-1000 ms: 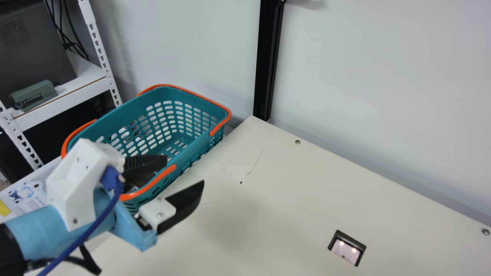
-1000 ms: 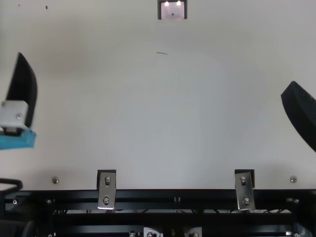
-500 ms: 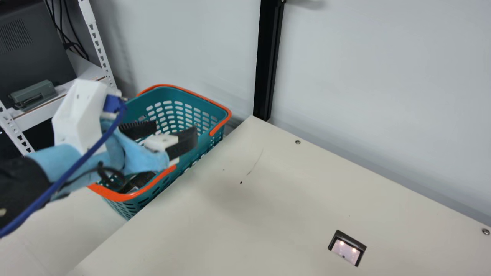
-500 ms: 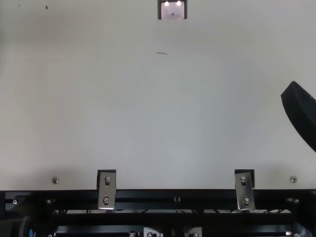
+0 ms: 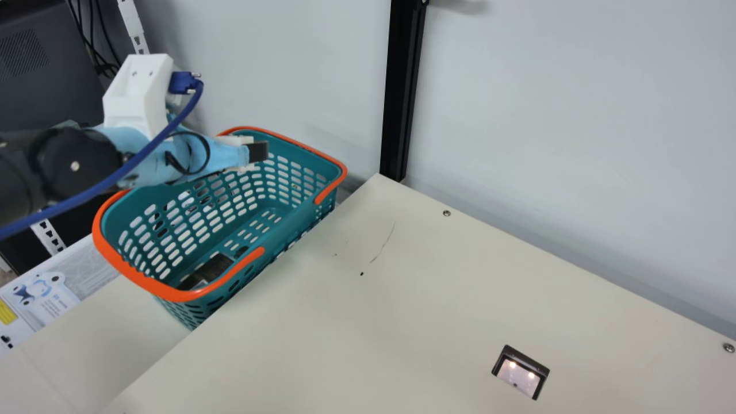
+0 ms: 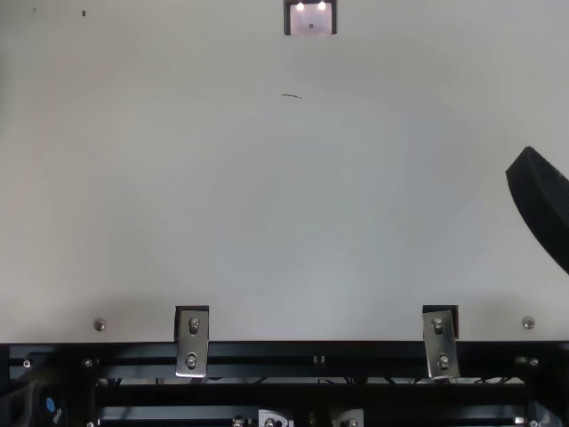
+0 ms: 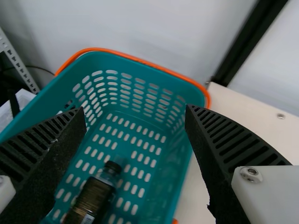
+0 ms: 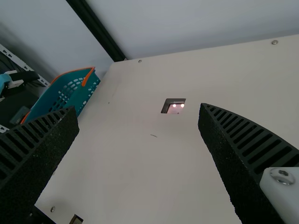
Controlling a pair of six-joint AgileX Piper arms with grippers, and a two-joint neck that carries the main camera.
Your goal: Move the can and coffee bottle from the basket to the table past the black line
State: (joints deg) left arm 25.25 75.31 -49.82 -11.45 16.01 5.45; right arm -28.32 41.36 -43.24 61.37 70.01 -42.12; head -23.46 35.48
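Observation:
Above the teal basket (image 5: 293, 215) my left gripper (image 5: 257, 153) hangs over its far side. In the left wrist view the left gripper (image 7: 135, 112) is open with nothing between its fingers, the basket (image 7: 175, 186) beyond them. A dark coffee bottle (image 7: 93, 198) with a black cap lies on the basket floor; the main view shows part of the bottle (image 5: 210, 269) behind the near rim. I see no can. One finger of my right gripper (image 6: 544, 209) shows at the top view's right edge. The right gripper (image 8: 138, 112), open and holding nothing, is over the table.
The cream table (image 5: 402, 322) has a small recessed plate (image 5: 520, 372) in it. A black post (image 5: 402, 92) rises at the table's far corner. Behind the basket are a wall and, at the left, a shelf with a dark grey box (image 5: 40, 75).
My left arm has risen from the basket's near side to above its far side, and has left the top view. The basket and my right gripper's finger have kept their places.

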